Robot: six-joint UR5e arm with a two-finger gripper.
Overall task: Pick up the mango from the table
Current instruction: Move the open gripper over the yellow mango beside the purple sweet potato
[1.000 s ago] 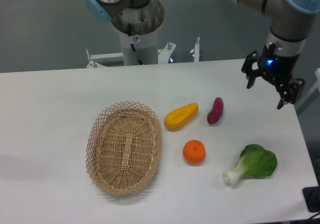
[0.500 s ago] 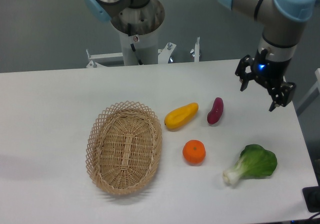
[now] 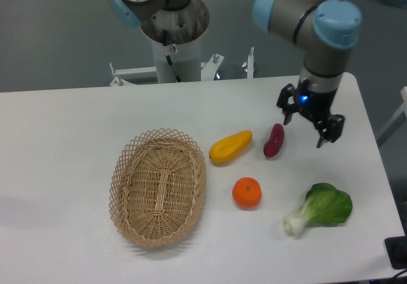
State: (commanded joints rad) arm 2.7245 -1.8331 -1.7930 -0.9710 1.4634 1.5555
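Lying on the smooth white table (image 3: 76, 119), the curved mango (image 3: 230, 147) sits untouched, hand (image 3: 304, 133) spread apart.

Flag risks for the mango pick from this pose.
1. The sweet potato lies between the open gripper and the mango; a low approach could knock it.
2. The mango lies tilted on the table; jaws not lined up across its width may slip off its smooth skin.
3. The basket rim and orange sit close by, leaving little finger room.
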